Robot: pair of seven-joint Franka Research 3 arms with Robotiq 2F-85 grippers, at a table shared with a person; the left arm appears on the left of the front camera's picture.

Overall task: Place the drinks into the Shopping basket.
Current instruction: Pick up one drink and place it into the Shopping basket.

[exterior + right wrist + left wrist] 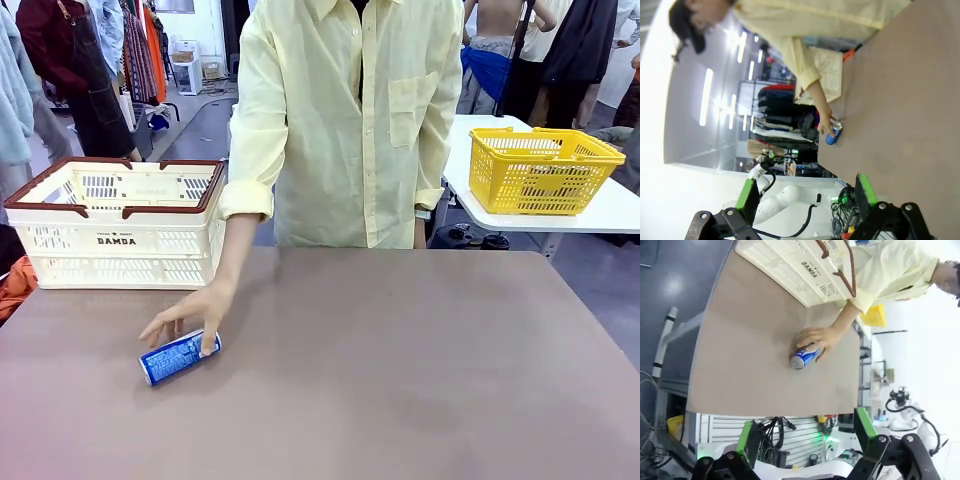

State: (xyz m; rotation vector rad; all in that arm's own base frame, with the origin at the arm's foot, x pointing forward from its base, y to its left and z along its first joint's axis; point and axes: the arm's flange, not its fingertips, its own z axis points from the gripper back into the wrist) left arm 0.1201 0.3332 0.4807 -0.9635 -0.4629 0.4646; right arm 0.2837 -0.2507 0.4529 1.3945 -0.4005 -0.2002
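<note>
Blue can (180, 357) lying diagonally, top pointing near-left, hand (190, 312) on it, left tool (807, 427) and right tool (805, 189) wide

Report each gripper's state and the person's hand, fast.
Left gripper: open, empty.
Right gripper: open, empty.
Person's hand: resting on the slim blue metal can lying on the brown table.
</note>
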